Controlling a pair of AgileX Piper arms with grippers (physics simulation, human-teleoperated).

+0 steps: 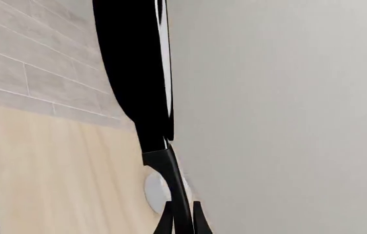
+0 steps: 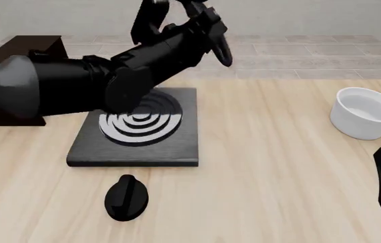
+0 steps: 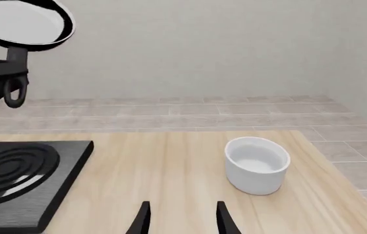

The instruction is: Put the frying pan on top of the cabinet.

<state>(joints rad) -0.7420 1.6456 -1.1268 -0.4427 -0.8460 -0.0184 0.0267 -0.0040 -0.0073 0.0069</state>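
The frying pan hangs in the air above the stove plate, tilted up on edge, and we see its pale glossy inside in the right wrist view and its black underside in the left wrist view. Our left gripper is closed on the pan's long handle, the loop end dangling just below the fingers. The cabinet stands to the left of the stove plate, touching or just beside its far left corner; the pan is well apart from it, over the plate's far right side. A black knob lies on the table just in front of the plate. A white bowl sits well to the plate's right. Our right gripper is low near the table's edge, fingers apart and holding nothing.
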